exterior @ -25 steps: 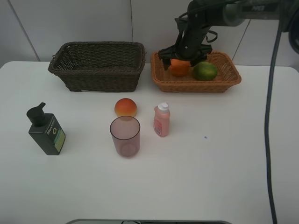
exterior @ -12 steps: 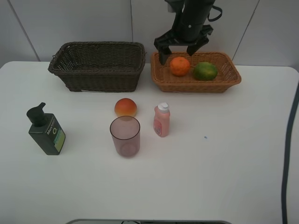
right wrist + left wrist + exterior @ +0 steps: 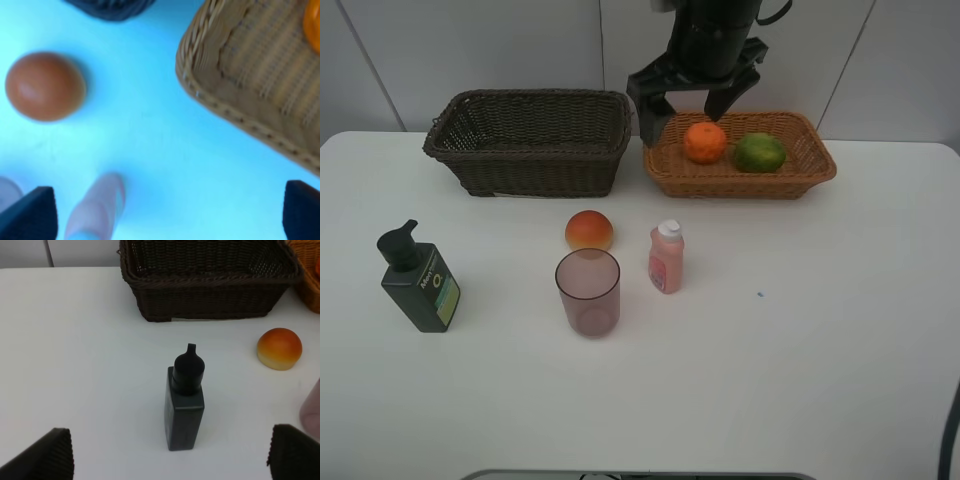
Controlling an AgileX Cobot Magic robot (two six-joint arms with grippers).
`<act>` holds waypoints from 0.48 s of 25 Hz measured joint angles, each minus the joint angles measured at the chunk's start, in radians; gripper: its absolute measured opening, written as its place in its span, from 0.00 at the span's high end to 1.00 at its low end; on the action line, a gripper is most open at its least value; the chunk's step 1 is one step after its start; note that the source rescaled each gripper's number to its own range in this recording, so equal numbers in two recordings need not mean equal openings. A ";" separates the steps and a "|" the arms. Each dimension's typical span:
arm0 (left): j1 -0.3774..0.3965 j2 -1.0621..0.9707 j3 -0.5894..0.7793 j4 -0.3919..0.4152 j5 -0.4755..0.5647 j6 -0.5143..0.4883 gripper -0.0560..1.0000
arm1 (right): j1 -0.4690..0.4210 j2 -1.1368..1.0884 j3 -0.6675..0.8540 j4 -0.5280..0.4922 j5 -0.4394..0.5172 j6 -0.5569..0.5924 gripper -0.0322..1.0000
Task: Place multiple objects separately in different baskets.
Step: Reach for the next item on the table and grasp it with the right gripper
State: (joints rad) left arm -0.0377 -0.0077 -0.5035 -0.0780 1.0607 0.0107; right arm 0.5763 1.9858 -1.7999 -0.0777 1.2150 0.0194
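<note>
Leaving the pump bottle [image 3: 418,285], peach [image 3: 588,230], cup [image 3: 588,292] and pink bottle [image 3: 666,258] unsorted, the right gripper [image 3: 686,100] was raised clear with jaws apart and empty, the orange [image 3: 705,142] deposited in the tan basket [image 3: 817,166] beside the green fruit [image 3: 760,152].

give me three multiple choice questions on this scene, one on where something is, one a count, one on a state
1. Where is the orange? A in the light tan basket B in the dark basket C on the floor
2. How many things stand on the table outside the baskets? A two B four C six
3. How is the right gripper? A fingers open, empty B shut on the orange C shut, empty
Key: 1 A, it lies beside the green fruit in that basket; 2 B, pump bottle, peach, cup, pink bottle; 3 A, its fingers are spread with nothing between.
</note>
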 joint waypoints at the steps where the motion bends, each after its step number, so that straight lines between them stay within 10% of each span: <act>1: 0.000 0.000 0.000 0.000 0.000 0.000 0.01 | 0.005 -0.017 0.043 0.000 0.001 0.007 0.09; 12: 0.000 0.000 0.000 0.000 0.000 0.000 0.01 | 0.092 -0.138 0.399 0.016 -0.147 0.066 0.09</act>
State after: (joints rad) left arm -0.0377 -0.0077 -0.5035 -0.0780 1.0607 0.0107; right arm 0.6683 1.8480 -1.4005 -0.0616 1.0684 0.0852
